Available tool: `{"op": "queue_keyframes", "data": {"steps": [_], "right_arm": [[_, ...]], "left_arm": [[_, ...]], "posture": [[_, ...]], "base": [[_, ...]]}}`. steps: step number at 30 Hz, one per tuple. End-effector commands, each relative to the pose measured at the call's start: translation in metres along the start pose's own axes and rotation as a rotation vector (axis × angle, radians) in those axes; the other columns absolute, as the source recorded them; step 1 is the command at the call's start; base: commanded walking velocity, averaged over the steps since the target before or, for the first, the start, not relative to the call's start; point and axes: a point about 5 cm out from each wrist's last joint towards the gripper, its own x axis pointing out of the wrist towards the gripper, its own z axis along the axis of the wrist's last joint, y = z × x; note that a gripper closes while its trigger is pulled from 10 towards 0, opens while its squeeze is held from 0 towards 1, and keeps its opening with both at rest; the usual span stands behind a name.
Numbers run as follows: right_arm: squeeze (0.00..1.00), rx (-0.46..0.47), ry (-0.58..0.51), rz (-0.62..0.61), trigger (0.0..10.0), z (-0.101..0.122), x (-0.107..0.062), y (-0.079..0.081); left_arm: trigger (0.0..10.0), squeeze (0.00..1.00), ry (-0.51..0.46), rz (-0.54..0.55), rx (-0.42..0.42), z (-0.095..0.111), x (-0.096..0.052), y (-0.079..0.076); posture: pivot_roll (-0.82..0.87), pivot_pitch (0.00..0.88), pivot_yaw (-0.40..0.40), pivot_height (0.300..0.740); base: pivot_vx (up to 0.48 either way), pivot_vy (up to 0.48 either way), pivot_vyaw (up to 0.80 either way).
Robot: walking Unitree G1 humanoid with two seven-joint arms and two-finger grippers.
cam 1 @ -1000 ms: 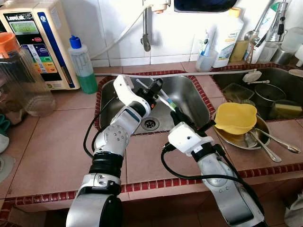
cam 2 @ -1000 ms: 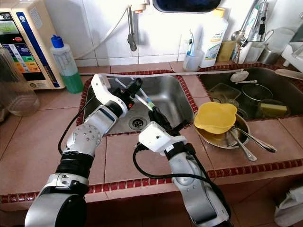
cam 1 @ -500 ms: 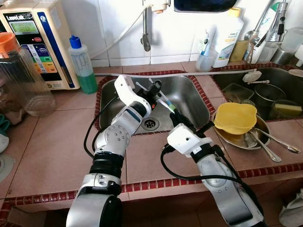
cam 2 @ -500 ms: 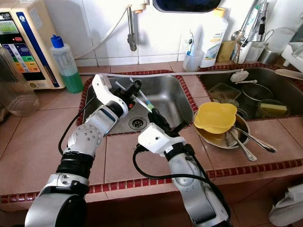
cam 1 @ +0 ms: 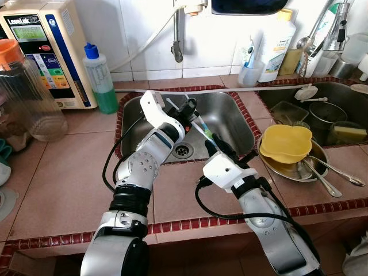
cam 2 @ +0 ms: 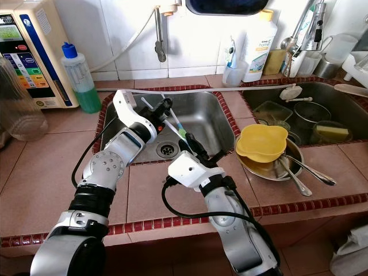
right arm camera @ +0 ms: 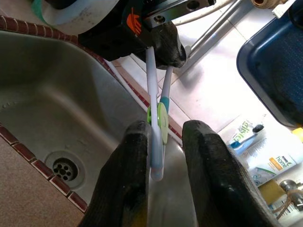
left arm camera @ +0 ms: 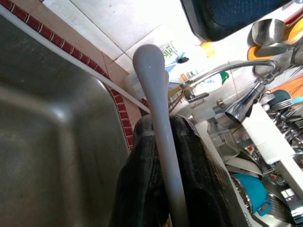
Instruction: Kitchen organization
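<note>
You have the tiled counter (cam 1: 69,172) with the steel sink (cam 1: 230,118) sunk into it. Over the middle of the sink, your left gripper (cam 1: 191,110) is clamped on the grey handle of the toothbrush (right arm camera: 156,124). Your right gripper (cam 1: 214,144) reaches up from the near side, fingers (right arm camera: 124,161) parted around the brush end, not pinching it.

Left gripper (cam 2: 165,109) holding toothbrush (cam 2: 176,123) over sink (cam 2: 201,115), right gripper (cam 2: 194,145) meeting it
</note>
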Motion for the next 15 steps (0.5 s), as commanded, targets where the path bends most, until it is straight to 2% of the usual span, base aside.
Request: {"op": "queue_keyframes", "data": {"steps": [1,10,15], "right_arm": [[1.0,-0.007,-0.021,-0.036,10.0,0.0023,0.0009,-0.0096],[1.0,0.016,-0.048,-0.013,10.0,0.0059,-0.0004,-0.0094],[1.0,0.059,-0.07,0.015,10.0,0.0095,-0.0051,-0.0099]], "left_arm": [[0.0,0.0,0.023,-0.022,-0.054,-0.0213,0.0059,-0.0161],[0.0,0.0,0.021,-0.001,-0.04,-0.0212,0.0057,-0.0133],[0.0,0.0,0.002,0.034,-0.016,-0.0167,0.006,-0.0068]], "posture": [[0.06,0.0,0.03,0.74],[0.06,0.0,0.032,0.74],[0.06,0.0,0.033,0.74]], "base": [[0.0,0.0,0.0],[0.0,0.0,0.0],[0.0,0.0,0.0]]}}
